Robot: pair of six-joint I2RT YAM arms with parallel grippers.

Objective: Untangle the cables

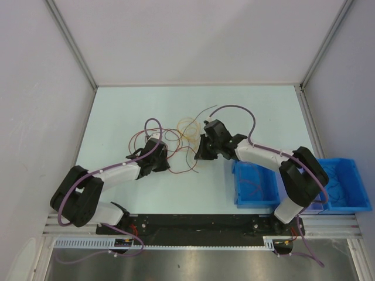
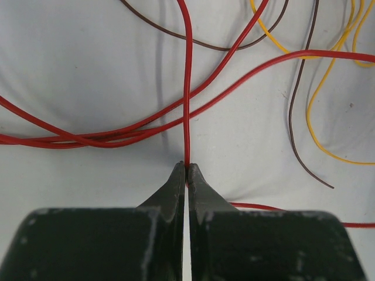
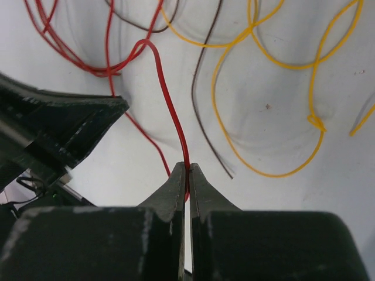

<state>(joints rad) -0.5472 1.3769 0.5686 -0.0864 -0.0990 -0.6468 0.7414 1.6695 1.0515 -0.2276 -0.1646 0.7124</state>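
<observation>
Left pincer (image 1: 164,161), right pincer (image 1: 200,156) among cables (image 1: 177,139)

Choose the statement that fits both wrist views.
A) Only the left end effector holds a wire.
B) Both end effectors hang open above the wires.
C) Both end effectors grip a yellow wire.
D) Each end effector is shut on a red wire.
D: the left end effector pinches a red wire between closed tips, and the right end effector does likewise.

Pretty messy: the cables (image 1: 179,140) are thin red, yellow and brown wires, sprawled in a loose loopy tangle left of the blue bin (image 1: 258,198).
</observation>
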